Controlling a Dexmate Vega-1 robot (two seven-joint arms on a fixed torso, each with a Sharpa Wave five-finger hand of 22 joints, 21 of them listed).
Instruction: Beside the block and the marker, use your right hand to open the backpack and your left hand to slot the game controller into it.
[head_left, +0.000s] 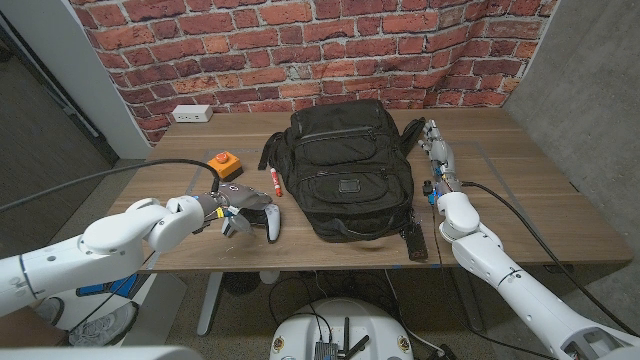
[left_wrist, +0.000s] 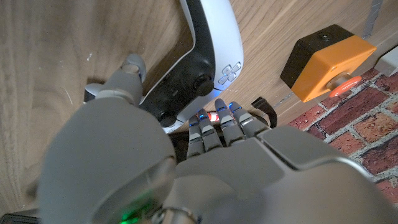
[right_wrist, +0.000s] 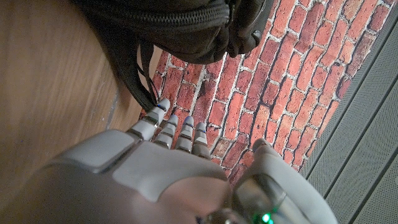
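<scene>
The black backpack (head_left: 350, 170) lies zipped in the middle of the table; its dark fabric (right_wrist: 180, 25) and a strap (right_wrist: 140, 81) show in the right wrist view. The white and black game controller (head_left: 265, 216) lies left of it near the front edge. My left hand (head_left: 225, 213) holds the controller (left_wrist: 199, 62) at one grip, thumb (left_wrist: 127, 78) on one side and fingers (left_wrist: 217, 121) on the other. My right hand (head_left: 437, 150) is open beside the backpack's far right corner, its fingers (right_wrist: 174, 127) straight and close to the strap.
An orange block (head_left: 224, 165) with a red button and a red marker (head_left: 273, 180) lie left of the backpack, just behind the controller. A white socket strip (head_left: 190, 113) sits at the back left. A black strap end (head_left: 415, 240) lies at the backpack's front right.
</scene>
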